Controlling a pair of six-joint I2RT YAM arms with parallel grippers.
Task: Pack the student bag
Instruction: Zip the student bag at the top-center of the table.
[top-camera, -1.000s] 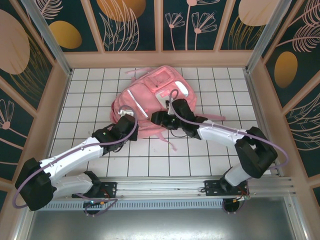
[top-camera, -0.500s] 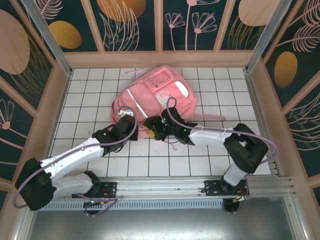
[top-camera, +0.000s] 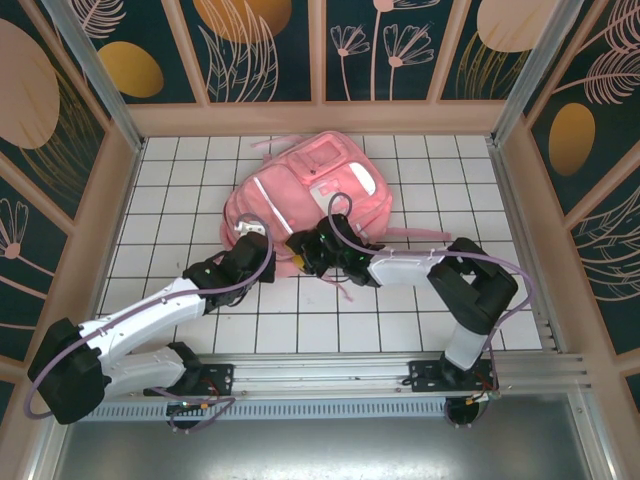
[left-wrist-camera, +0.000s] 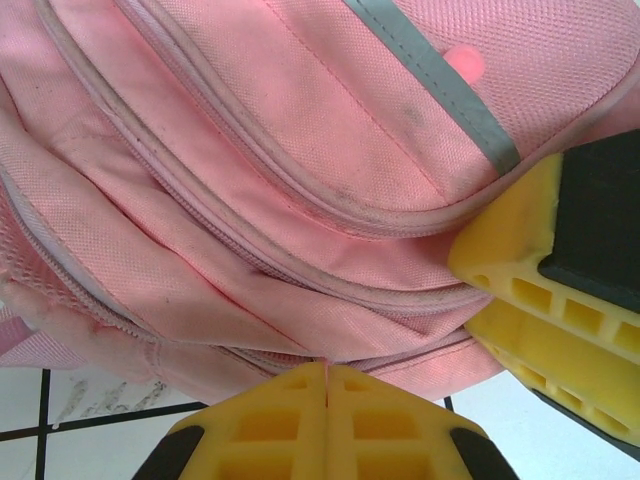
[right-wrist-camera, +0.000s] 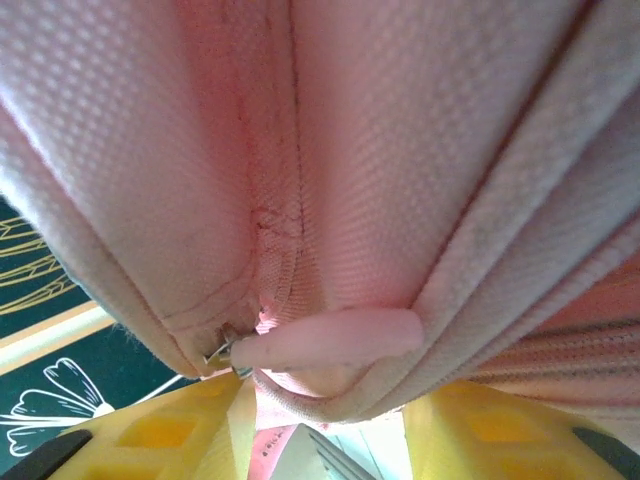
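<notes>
The pink backpack (top-camera: 312, 190) lies at the far middle of the white-tiled surface (top-camera: 170, 190). The left end effector (left-wrist-camera: 326, 368) is closed flat and appears to pinch the bag's near edge, which should steady it. The right end effector (right-wrist-camera: 325, 405) is partly open, one finger on either side of the zipper pull (right-wrist-camera: 340, 335), not clamped on it. It should close squarely on the tab, then draw along the zip line. Dark flowered wall panels (top-camera: 260, 50) fence the surface closely.
</notes>
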